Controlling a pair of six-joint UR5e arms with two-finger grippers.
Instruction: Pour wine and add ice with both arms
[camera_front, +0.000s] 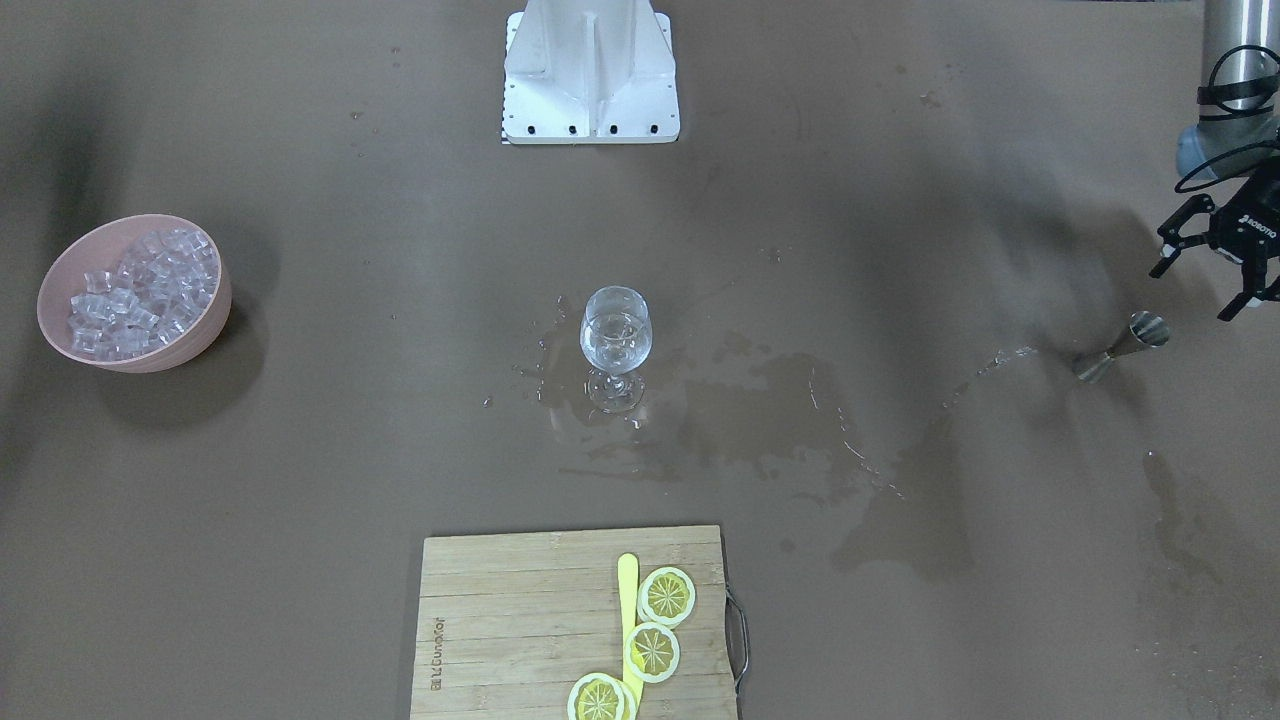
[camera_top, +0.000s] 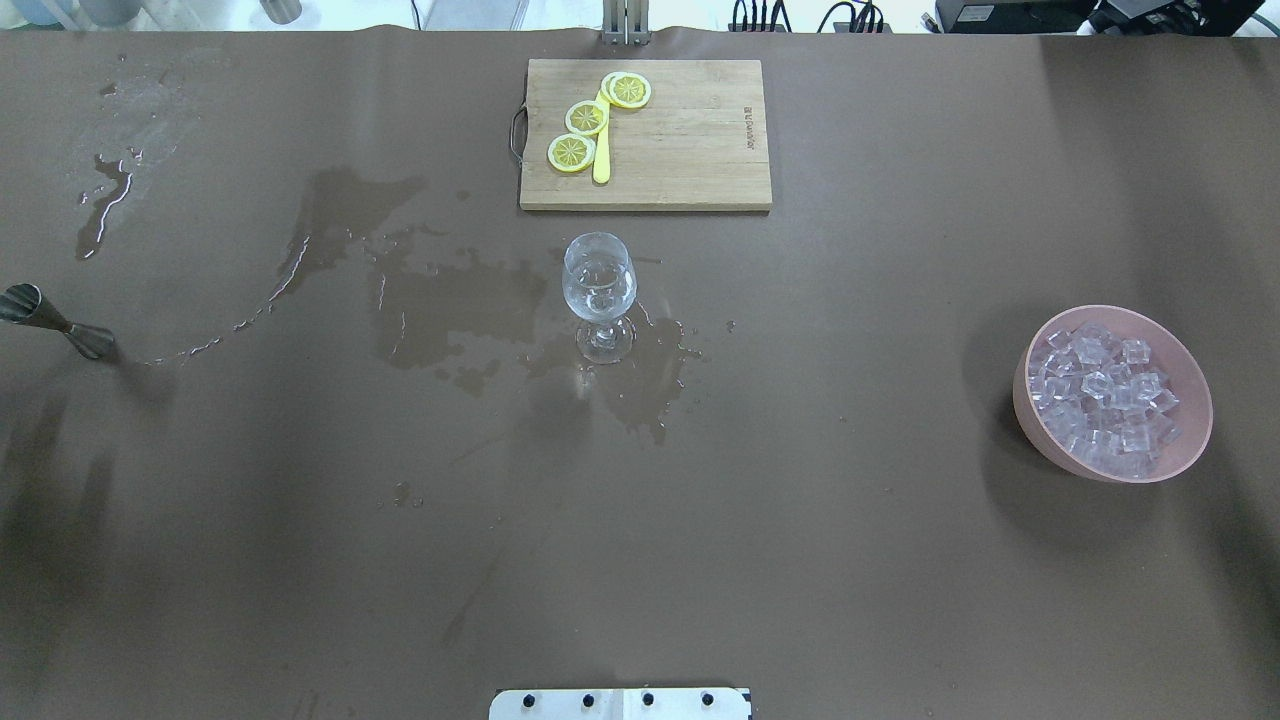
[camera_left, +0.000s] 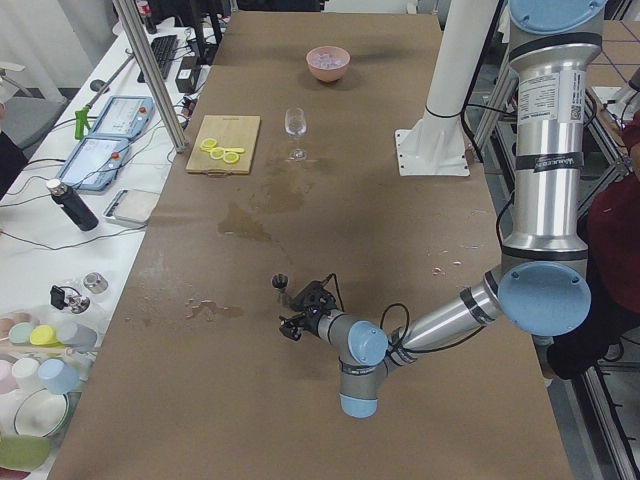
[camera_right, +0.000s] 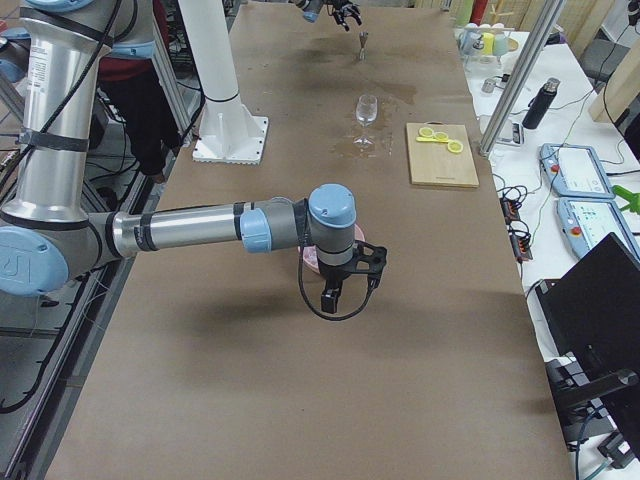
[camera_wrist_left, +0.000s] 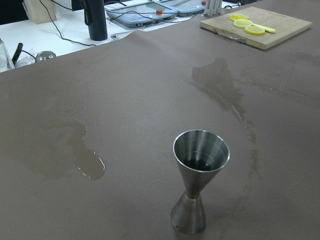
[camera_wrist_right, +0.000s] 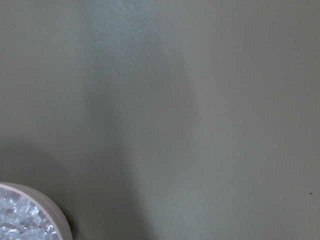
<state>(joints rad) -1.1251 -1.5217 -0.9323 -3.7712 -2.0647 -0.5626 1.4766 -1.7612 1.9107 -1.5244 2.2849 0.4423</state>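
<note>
**Q:** Progress so far, judged from how things lie?

**R:** Wine (camera_front: 615, 340) is seen as a small clear pool inside the wine glass (camera_front: 615, 345), which stands upright near the middle of the table (camera_top: 800, 560), so the pouring is judged done. Much liquid is also spread over the table around the glass and toward the jigger (camera_wrist_left: 198, 185). No cube is made out in the glass, so the ice step is judged still to be done.

**Q:** And the containers?

**R:** The steel jigger is set upright and apart from the left gripper (camera_front: 1205, 285), whose jaws are spread open and hold nothing. Its upper cup looks nearly drained, though a thin dark film may remain. The ice (camera_top: 1100, 400) is heaped in the pink bowl (camera_top: 1040, 420), well apart from the glass. The right gripper (camera_right: 345, 285) hangs just beside that bowl; its jaws are open. 3 lemon slices (camera_top: 588, 118) are left on the cutting board (camera_top: 690, 150).
</note>
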